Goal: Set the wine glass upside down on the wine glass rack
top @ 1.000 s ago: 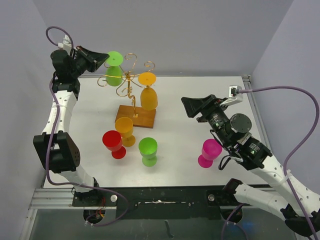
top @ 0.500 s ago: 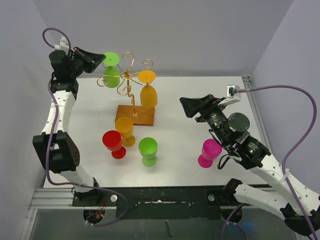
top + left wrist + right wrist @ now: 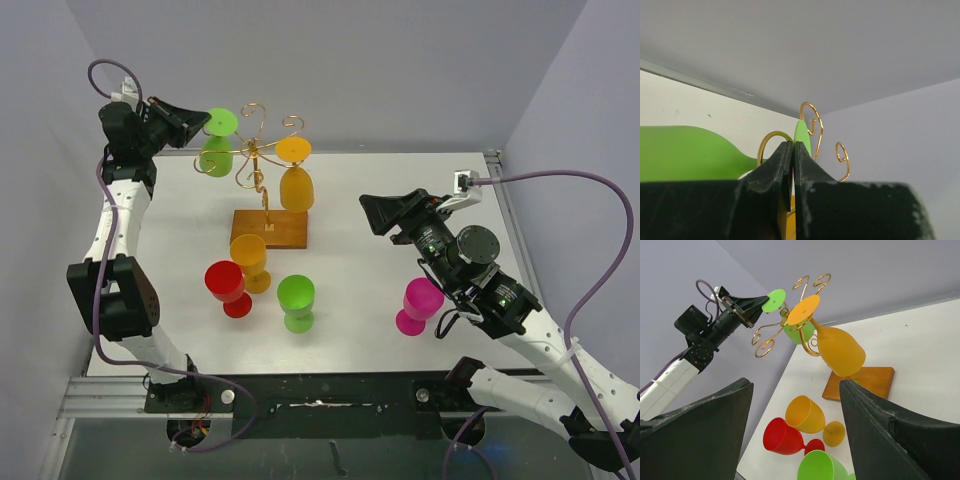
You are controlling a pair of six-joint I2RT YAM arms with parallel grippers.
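A green wine glass hangs upside down at the left side of the gold wire wine glass rack, its foot uppermost. My left gripper is shut on the rim of that foot. In the left wrist view the fingers are pressed together, the foot rises edge-on from the tips, and a gold curl arches over the stem beside the bowl. My right gripper hovers open and holds nothing over the table's right half, facing the rack.
An orange glass hangs upside down on the rack, above its wooden base. Orange, red and green glasses stand in front of the base. A pink glass stands near the right arm.
My left gripper has drawn the green glass a little to the left and down, and the rack's top has swayed with it. The right arm has barely shifted.
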